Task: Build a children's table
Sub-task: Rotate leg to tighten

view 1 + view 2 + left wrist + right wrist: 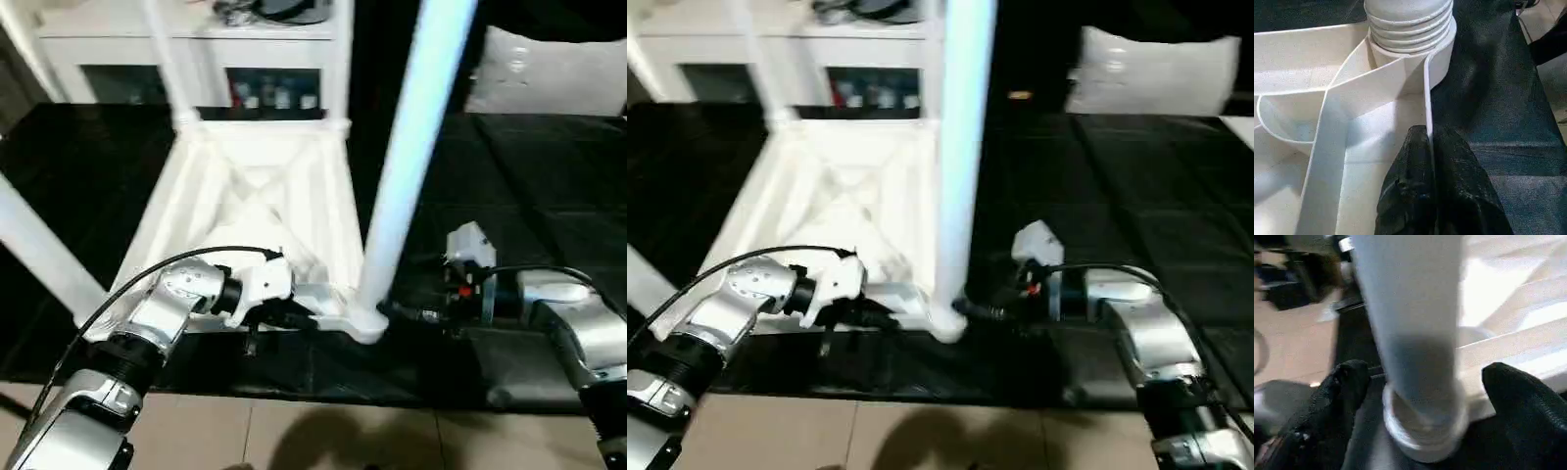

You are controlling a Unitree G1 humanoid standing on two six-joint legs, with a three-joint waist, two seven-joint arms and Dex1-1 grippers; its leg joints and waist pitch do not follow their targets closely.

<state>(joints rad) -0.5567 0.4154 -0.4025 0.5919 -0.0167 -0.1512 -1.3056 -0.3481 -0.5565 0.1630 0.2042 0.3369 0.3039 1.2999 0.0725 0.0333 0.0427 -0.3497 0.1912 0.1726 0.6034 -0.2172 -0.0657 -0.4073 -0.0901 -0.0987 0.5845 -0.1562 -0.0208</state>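
Note:
The white table top (255, 186) lies upside down on the black mat, its ribbed underside facing up. Four white legs stand in its corner sockets: the near-right leg (411, 147), the back-left one (167, 59), the back-right one and one at the left (39, 250). My left gripper (294, 315) is shut on the thin rim (1426, 112) of the top, just beside the near-right socket (1415, 54). My right gripper (1435, 387) is open around the base of that near-right leg (1410, 323), one finger on each side and a gap to each.
A black mat (529, 196) covers the floor under the table, ending at beige tiles (294, 441) near me. A white shelf unit (196, 39) stands just behind the table top. A white cushion (549, 73) lies at the back right.

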